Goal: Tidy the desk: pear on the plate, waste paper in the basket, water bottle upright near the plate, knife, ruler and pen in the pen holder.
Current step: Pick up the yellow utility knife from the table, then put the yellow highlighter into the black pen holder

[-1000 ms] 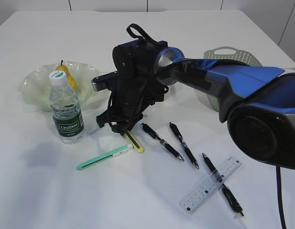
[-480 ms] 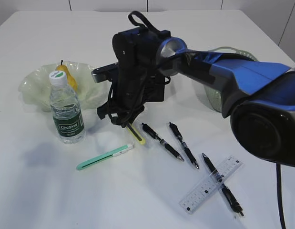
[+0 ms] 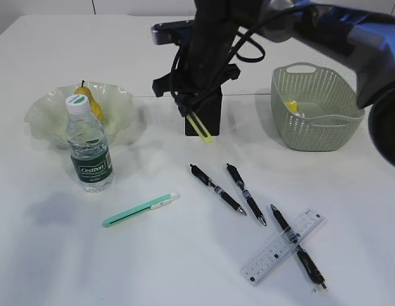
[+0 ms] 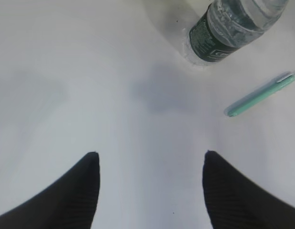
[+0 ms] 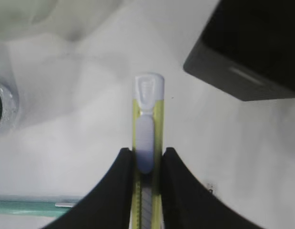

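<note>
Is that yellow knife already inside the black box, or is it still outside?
Outside. The right gripper holds the yellow knife in the air, hanging slanted in front of the pen holder; none of it is inside.

Right arm (image 3: 325, 25) with yellow knife (image 3: 200, 127) hangs in front of pen holder (image 3: 207, 118) — blocks approach there. Bare desk (image 3: 57, 255) front left open. Bottle (image 3: 87, 146) crowds plate (image 3: 44, 115); pens (image 3: 216, 189), ruler (image 3: 283, 247) clutter front right.

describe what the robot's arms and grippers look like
The right arm has glossy blue and black shells with a silver joint; loose black cables loop around its black wrist block. Both grippers have matte black fingers, finely ribbed on the left gripper.
</note>
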